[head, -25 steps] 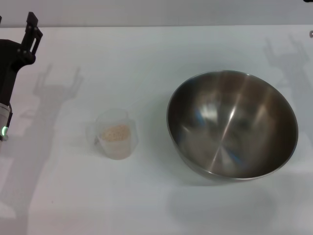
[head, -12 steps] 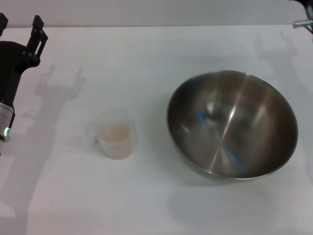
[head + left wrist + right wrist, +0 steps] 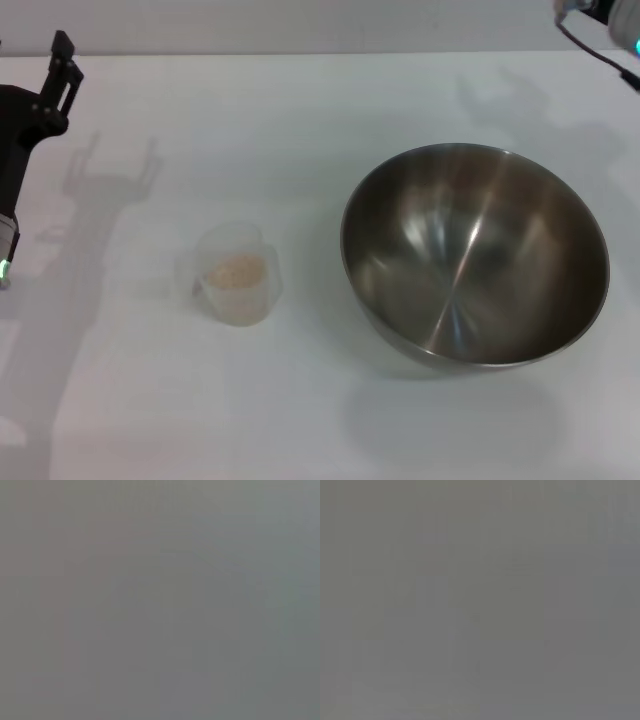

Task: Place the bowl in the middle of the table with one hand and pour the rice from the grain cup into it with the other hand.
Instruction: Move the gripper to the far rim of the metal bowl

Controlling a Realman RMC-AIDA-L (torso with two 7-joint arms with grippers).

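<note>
head view: the big shiny bowl sits on the white desk, toward the right edge, not yet in the middle. the small clear grain cup stands left of it, well apart, nearer the left edge, with the rice heaped inside. nothing touches either one.

the left pincer is up at the far left corner. one thin finger shows and the other is cut off, so i cannot tell how wide it is. a moment ago it sat a little further in; now it has slid back toward the left edge. at the far right corner, more of the right arm has come into view than before, and its shadow has moved in over the desk. i think the right arm is coming for the bowl first. its pincer is out of the picture.

left wrist view: all flat grey. nothing can be made out.

right wrist view: the same flat grey, so no help with either pincer.
</note>
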